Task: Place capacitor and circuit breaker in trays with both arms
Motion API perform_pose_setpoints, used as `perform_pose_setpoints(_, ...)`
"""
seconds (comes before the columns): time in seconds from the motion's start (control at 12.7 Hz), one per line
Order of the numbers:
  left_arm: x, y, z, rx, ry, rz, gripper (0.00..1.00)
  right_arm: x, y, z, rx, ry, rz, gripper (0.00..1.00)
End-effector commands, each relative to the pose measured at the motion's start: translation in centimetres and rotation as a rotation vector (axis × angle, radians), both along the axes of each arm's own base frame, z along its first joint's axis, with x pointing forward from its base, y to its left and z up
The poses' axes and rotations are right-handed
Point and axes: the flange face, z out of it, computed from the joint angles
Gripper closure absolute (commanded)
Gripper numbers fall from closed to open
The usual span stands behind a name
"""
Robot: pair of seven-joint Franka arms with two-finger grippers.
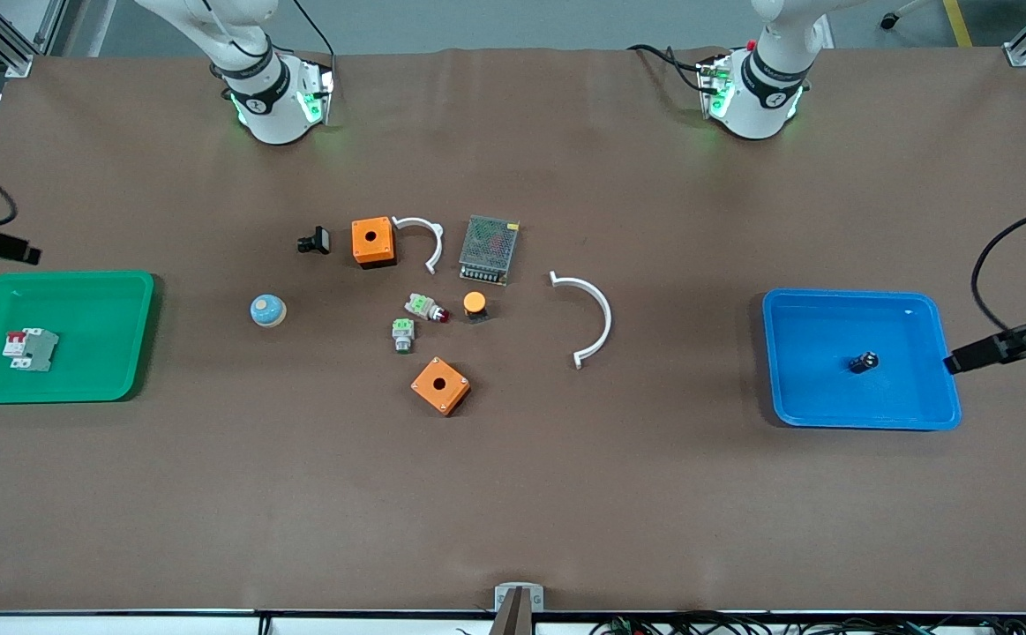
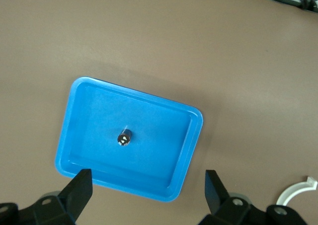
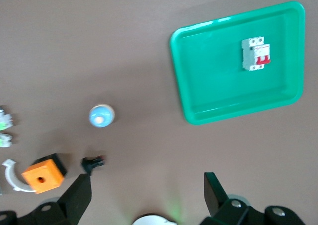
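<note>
**Both parts in trays, hands up & empty**

On the desk (image 1: 513,494) the two task items already sit in trays at either end. Capacitor (image 1: 863,362) lies in the blue tray (image 1: 861,418), toward the left arm's end; seen end-on from the left wrist cam (image 2: 123,137), so it looks tipped on its side, roughly mid-tray, clear of the walls. Circuit breaker (image 1: 32,349) lies flat in the green tray (image 1: 54,392) at the right arm's end, red levers at one end of its long axis, which runs roughly parallel to the tray's shorter sides.

Left hand (image 2: 149,187) hangs high over the desk w/ the blue tray under it; fingers spread wide, nothing between them. Right hand (image 3: 148,191) is high too, over the desk near its own base, green tray off to one side; fingers also wide, holding nothing.

Judgement: each arm is nearest its own tray & neither touches a part, so placing looks done. Leftover clutter mid-desk, e.g. orange boxes (image 1: 373,242), isn't part of the job.
</note>
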Motion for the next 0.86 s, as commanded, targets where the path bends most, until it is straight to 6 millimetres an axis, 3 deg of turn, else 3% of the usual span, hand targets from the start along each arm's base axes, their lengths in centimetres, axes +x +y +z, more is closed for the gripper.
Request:
perform_pose_setpoints(0.0,-2.9,-1.6,4.9,0.024,-0.012,-0.060,0.00,-2.4,4.3,2.0,-0.014,-0.041,0.011,0.00)
perform_pose_setpoints(0.31,-6.1,-5.9,8.8,0.027,0.008,-0.133,0.00,-1.9,4.2,3.3,0.020,-0.084,0.005,0.00)
perform_pose_setpoints(0.47,-7.4,-7.8,9.5,0.007,0.036,-0.141,0.00,-1.9,4.1,3.3,0.020,-0.083,0.004,0.00)
perform_pose_setpoints(0.79,-9.8,-8.9,9.6,0.027,0.057,-0.146,0.00,-2.0,4.0,3.2,0.021,-0.077,0.002,0.00)
